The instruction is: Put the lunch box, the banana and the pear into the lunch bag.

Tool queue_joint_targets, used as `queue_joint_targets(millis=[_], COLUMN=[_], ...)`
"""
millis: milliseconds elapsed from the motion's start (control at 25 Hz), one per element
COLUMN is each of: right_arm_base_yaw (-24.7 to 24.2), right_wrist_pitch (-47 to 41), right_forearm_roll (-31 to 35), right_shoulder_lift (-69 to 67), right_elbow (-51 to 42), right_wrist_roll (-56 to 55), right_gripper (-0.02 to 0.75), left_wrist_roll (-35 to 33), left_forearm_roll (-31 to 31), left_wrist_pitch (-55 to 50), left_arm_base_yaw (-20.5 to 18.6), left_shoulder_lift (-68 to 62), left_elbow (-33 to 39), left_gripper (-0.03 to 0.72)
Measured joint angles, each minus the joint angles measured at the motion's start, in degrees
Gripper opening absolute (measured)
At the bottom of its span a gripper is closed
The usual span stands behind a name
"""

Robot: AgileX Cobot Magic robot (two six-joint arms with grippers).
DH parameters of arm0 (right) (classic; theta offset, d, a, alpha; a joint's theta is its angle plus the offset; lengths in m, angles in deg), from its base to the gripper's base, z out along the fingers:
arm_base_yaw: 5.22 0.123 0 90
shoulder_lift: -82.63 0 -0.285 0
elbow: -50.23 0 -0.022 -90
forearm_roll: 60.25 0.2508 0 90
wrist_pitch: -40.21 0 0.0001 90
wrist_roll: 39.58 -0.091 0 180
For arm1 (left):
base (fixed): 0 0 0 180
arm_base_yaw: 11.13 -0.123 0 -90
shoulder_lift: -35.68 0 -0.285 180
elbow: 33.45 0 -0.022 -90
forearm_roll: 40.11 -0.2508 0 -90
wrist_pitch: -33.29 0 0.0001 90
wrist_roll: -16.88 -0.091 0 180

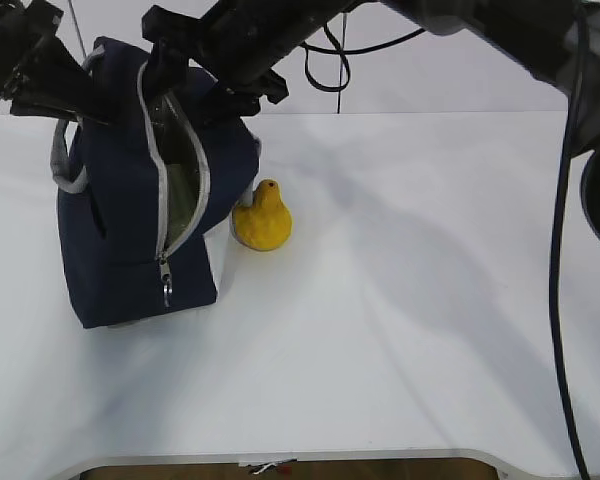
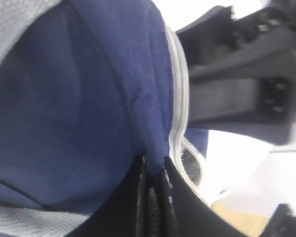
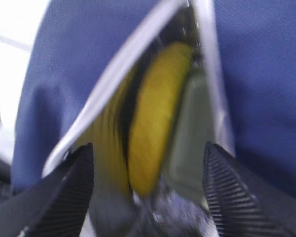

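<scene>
Standing at nine o'clock on the desk (image 1: 400, 330), the lunch bag (image 1: 120, 240) is pinched at its rim by the closed left pincer (image 2: 153, 192). Spread wide at the mouth, the right pincer (image 3: 148, 192) holds nothing; the banana (image 3: 155, 113) is inside by the lunch box (image 3: 190, 133). The pear (image 1: 262, 218) should be fetched while the opening is held taut.

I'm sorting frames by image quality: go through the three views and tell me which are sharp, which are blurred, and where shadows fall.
Exterior view: sharp, evenly lit, with soft arm shadows across the white table beside the pear. Left wrist view: soft focus, the lunch bag fabric too close. Right wrist view: smeared, the banana and the lunch box only blurry shapes in the bag's opening.
</scene>
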Motion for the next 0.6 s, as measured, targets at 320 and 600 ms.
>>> queue_joint_targets(millis=[320,600], right_arm_base_yaw=[-0.1,-0.1], right_wrist_pitch=[-7.4,-7.9], right_forearm_roll=[-10.6,-14.0], right_shoulder_lift=[1.3,1.8], right_elbow=[5.3,5.4], right_wrist_roll=[0.9,0.9], right_gripper=[0.553,0.553], left_wrist_roll=[2.9,4.1], left_forearm_roll=[-10.0,-14.0], left_wrist_pitch=[-0.1,-0.1], left_arm_base_yaw=[-2.4,-2.5], left_shoulder_lift=[0.0,0.0], left_elbow=[0.0,0.0], left_gripper=[0.009,0.009])
